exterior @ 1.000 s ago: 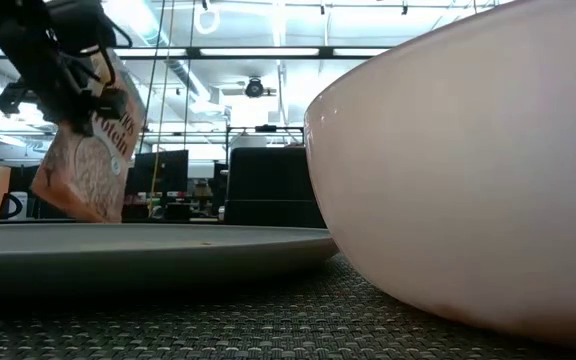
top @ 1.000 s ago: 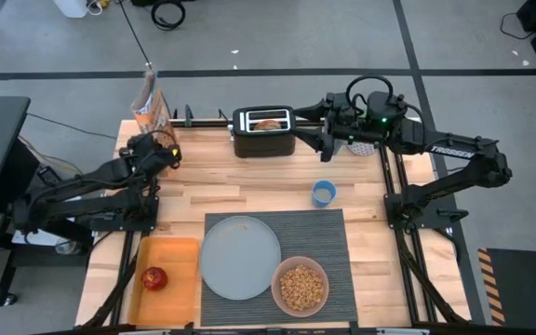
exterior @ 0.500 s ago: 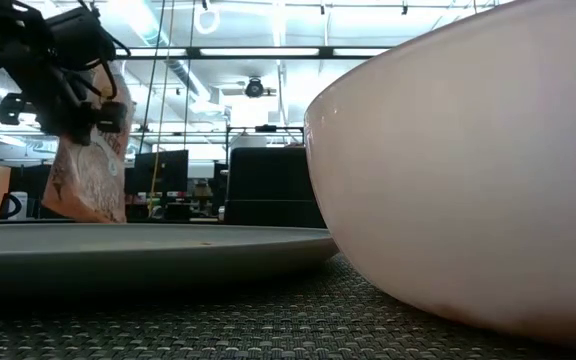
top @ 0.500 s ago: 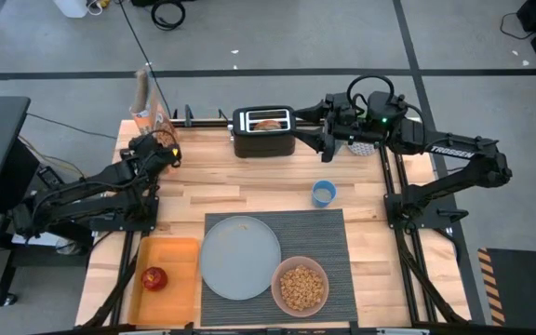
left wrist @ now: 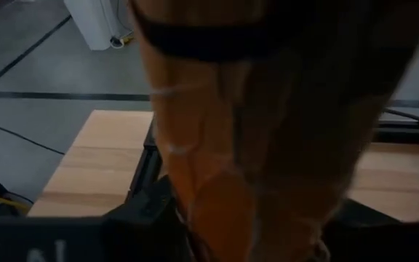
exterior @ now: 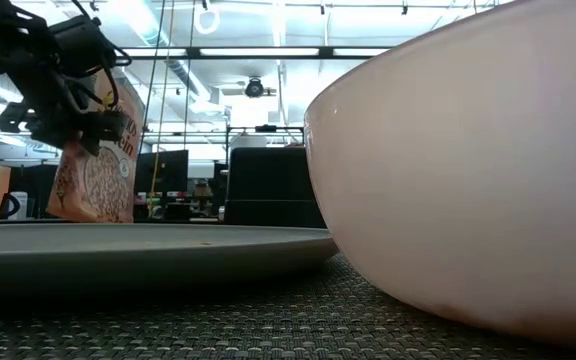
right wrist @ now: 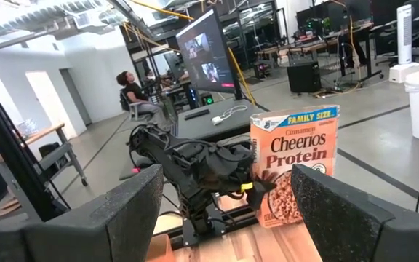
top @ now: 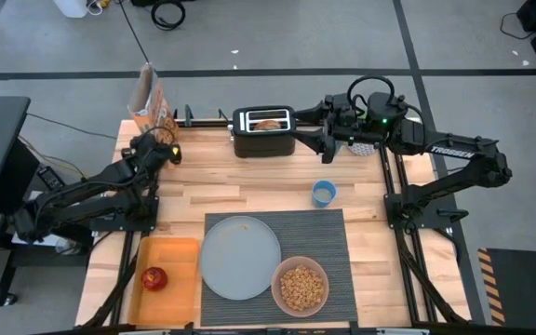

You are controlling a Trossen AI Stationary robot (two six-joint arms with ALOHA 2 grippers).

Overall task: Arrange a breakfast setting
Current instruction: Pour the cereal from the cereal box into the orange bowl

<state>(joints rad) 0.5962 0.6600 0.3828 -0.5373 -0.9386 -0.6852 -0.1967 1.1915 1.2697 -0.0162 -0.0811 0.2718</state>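
Note:
A cereal box [top: 149,93] stands upright at the table's far left corner, also seen in the low view [exterior: 93,180] and right wrist view [right wrist: 293,164]. My left gripper [top: 161,149] is open, close against the box's near side. My right gripper [top: 327,141] hovers open and empty just right of the black toaster [top: 263,130], where a bagel [top: 268,122] sits in the slot. On the striped placemat [top: 328,233] lie a grey plate [top: 240,258] and a pinkish bowl [top: 300,286] of cereal. A red apple [top: 154,277] rests in the orange tray [top: 180,279]. My left gripper has the cereal box [left wrist: 253,145] between its spread fingers, coming level from the table's near side. The box fills the wrist view, and I cannot tell whether the fingers touch it. The box stands upright on its base.
A small blue cup [top: 323,193] stands on bare wood between the toaster and the placemat. Bare wood lies across the table's middle and left. Black frame rails run along the table's left and right sides. A person sits in the room beyond.
The cereal box has gone from tilted to upright at the far left corner and has turned about, showing more of its face in the low view. My left gripper has sunk a little beside it.

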